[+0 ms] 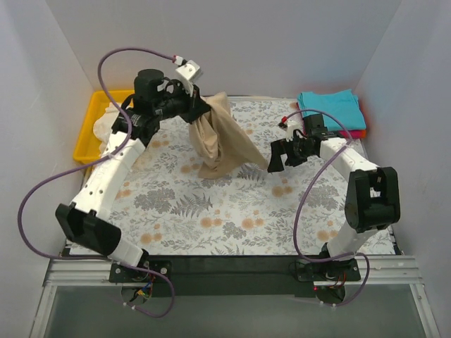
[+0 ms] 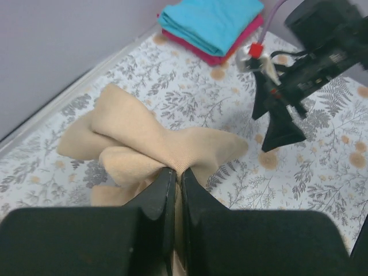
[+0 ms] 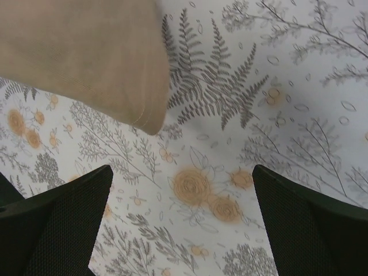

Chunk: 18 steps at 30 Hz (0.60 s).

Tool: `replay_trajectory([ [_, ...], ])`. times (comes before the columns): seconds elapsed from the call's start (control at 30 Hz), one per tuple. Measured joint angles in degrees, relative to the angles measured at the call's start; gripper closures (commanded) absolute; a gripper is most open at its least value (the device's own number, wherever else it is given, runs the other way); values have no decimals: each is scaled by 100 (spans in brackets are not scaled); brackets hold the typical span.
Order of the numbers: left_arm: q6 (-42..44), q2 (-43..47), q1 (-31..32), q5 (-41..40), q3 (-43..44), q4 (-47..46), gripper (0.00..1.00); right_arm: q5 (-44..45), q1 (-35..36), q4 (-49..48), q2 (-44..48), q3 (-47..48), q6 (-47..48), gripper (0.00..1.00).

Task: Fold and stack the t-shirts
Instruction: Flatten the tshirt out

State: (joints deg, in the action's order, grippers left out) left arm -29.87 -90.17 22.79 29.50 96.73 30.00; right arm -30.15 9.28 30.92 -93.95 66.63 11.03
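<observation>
left gripper [image 2: 174, 175]: clamped tight on a bunch of the tan shirt [image 2: 144, 144], holding it up over the far-middle part of the fern cloth [image 1: 211, 211]
right gripper [image 3: 181, 169]: jaws wide, nothing in them, hovering over the cloth's right half with the tan hem just beside me
tan shirt: hangs all bunched from my left pinch, lower end looks to rest on the cloth near its far middle, zero folds in it
teal shirt [image 1: 330, 105]: folded, at the cloth's far-right corner
pink shirt [image 2: 230, 52]: folded too, same corner, under the teal one, so a two-high stack
white shirt [image 1: 106, 127]: looks crumpled in the yellow bin [image 1: 88, 127] off the cloth's far-left edge
done: two of four, by my count
left: spread the tan one flat, fold it, stack it, then same for the white
next, my guess: my right grabs a loose tan corner so both of us can stretch it out
</observation>
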Motion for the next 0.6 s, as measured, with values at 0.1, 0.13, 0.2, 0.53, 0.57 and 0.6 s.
replay_trajectory([
  [0.1, -133, 632, -232, 133, -245, -153, 100, 0, 343, -339, -413, 184, -236, 3],
  [0.13, -177, 734, -275, 170, -306, -175, 100, 9, 452, -402, -551, 262, -299, 4],
  [0.2, -260, 874, -374, 267, -507, -240, 100, 129, 730, -590, -901, 450, -389, 4],
  [0.53, -297, 713, -507, 428, -1056, 44, 100, -140, 1067, -1429, -1582, 828, -678, 4],
  [0.57, -297, 713, -509, 455, -1054, 57, 100, -229, 1062, -1504, -1558, 828, -664, 4],
  [0.6, -299, 713, -511, 476, -1054, 68, 100, -302, 1064, -1558, -1539, 828, -647, 4],
])
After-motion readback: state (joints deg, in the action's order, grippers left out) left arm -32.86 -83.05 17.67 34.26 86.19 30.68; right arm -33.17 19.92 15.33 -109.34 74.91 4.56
